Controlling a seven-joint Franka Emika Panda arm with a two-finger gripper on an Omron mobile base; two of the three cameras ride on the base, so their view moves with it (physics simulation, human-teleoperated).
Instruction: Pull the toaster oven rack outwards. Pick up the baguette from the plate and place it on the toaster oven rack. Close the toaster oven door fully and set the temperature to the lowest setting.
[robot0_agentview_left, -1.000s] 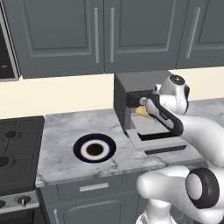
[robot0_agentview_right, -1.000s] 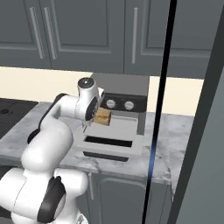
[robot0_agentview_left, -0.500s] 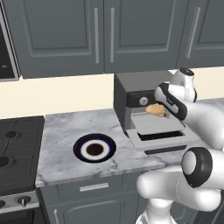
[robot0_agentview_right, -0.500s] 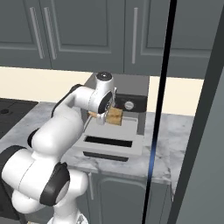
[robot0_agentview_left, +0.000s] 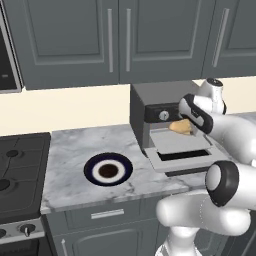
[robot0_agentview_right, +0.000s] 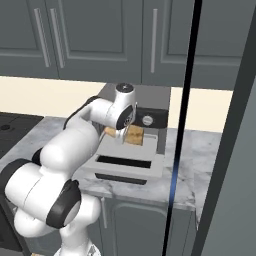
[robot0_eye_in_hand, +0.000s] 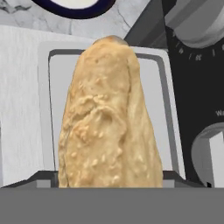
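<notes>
Raised, the claw (robot0_agentview_right: 126, 134) carries the baguette (robot0_agentview_left: 181, 127) above the toaster oven rack (robot0_agentview_left: 175, 141).

Grey shaker cabinets (robot0_agentview_left: 120, 40) over cream wall (robot0_agentview_left: 75, 107), marble counter (robot0_agentview_left: 75, 145), black stove (robot0_agentview_left: 17, 175).

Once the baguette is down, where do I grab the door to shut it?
The door lies open and flat, hinged at the oven. Take its free front edge, the side farthest from the hinge, where the dark strip that is probably the handle runs across. Come from the front and under that edge, then swing it up.
</notes>
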